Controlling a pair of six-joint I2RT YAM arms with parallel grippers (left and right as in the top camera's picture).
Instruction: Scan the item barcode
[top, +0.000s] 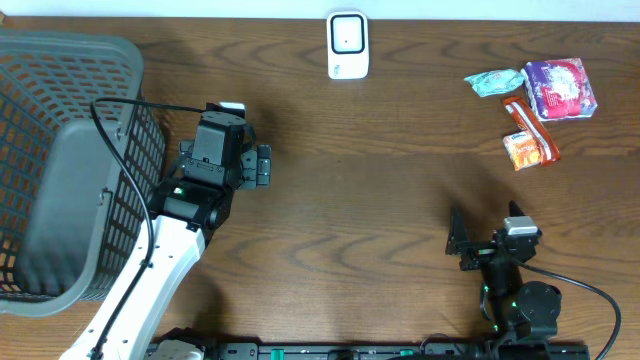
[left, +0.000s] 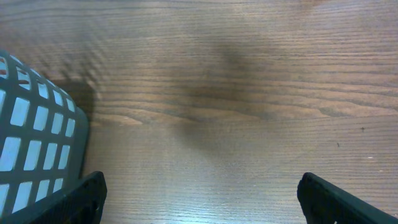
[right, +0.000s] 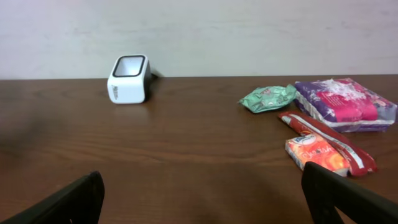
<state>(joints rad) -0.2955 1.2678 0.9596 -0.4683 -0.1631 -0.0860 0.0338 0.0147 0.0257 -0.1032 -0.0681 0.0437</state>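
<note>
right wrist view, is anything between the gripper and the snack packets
Nothing visible. Only bare table lies between the open right gripper and the orange packet, the nearest of the four. The scanner stands well off to the side.

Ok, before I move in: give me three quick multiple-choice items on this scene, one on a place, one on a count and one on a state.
1. Where does the scanner stand?
A) at the far edge of the table, left of the packets
B) in among the packets
C) in the near right corner

2. How many packets lie at the far right?
A) two
B) four
C) six

3. How is the right gripper?
A) open and empty
B) shut on a packet
C) shut on the scanner

Answers:
1 A: it stands alone by the far edge, with bare wood between it and the packets.
2 B: green packet, purple pack, red stick, orange packet.
3 A: the right wrist view shows its fingers wide apart with nothing between them.
</note>
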